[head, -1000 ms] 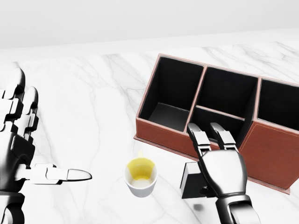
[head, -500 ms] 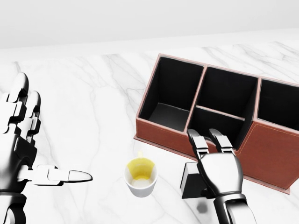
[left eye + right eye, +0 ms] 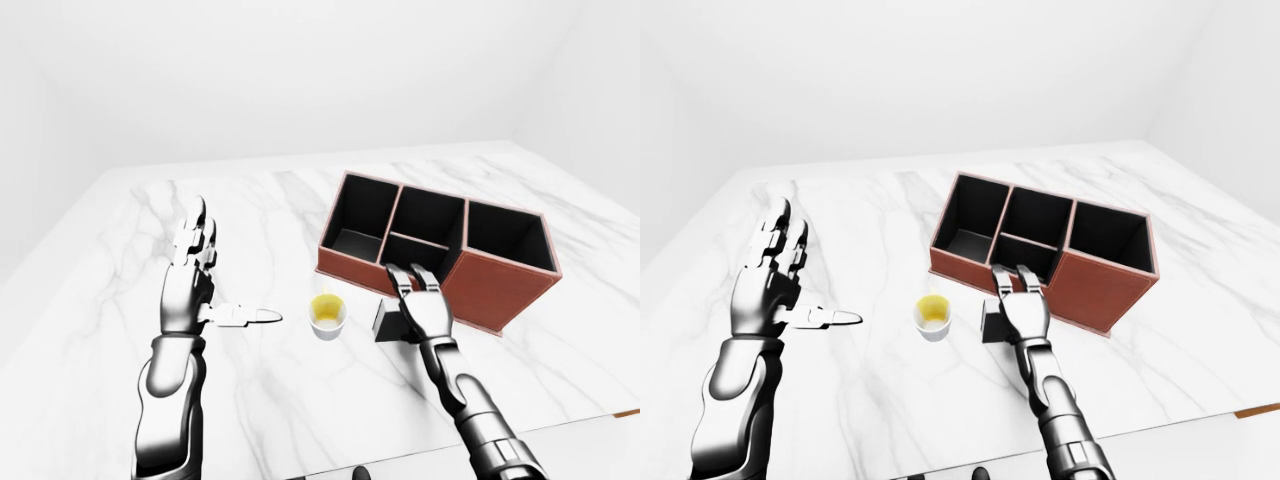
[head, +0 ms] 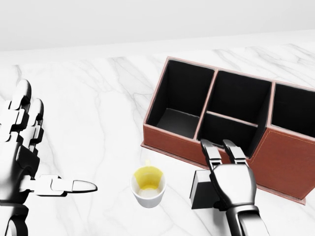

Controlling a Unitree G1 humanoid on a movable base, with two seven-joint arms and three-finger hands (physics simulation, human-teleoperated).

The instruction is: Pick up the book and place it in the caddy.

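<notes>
Half the book [image 4: 201, 191] hides under right robot hand [image 4: 231, 181], grip unclear; left [image 4: 22, 162] splayed.

Bench [image 4: 98, 98] is showing white marble with grey veins. Caddy [image 4: 288, 164] is showing reddish-brown outside, black inside. Book [image 4: 202, 189] is looking black. Cup [image 4: 147, 187] is showing white with yellow inside. Both hands, left hand [image 4: 22, 157] and right hand [image 4: 231, 179], are gleaming silver with black joints.

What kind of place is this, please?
Probably a simulated tabletop test scene, not a real room: a white marble table between bare white walls, holding only a brown caddy, a cup and a small dark book.
</notes>
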